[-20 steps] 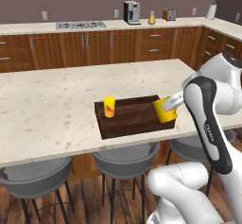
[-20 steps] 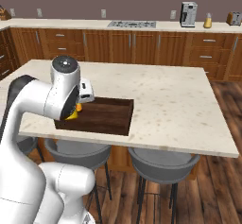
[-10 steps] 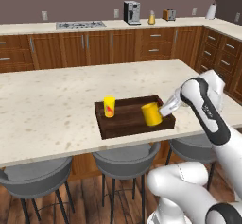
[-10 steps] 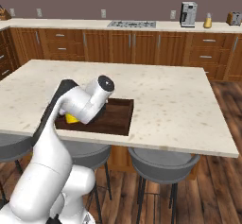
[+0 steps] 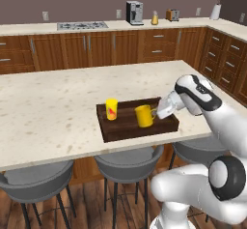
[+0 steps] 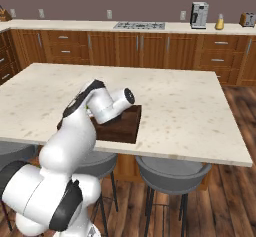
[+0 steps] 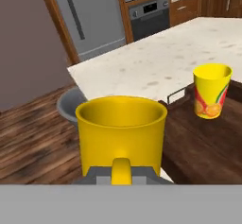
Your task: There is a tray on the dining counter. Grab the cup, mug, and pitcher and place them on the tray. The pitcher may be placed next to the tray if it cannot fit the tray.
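Hand view: fingers (image 7: 121,175) pinch the glossy short yellow mug's (image 7: 121,132) handle above the dark wooden rectangular tray (image 7: 208,147); tall yellow printed tumbler (image 7: 211,91) stands upright near the tray's far end.

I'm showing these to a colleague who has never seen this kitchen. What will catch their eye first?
Probably the white robot arm reaching over the stone island, its gripper shut on the handle of a yellow mug above the dark wooden tray. Next, the yellow cup with a red mark, standing at the tray's left end.
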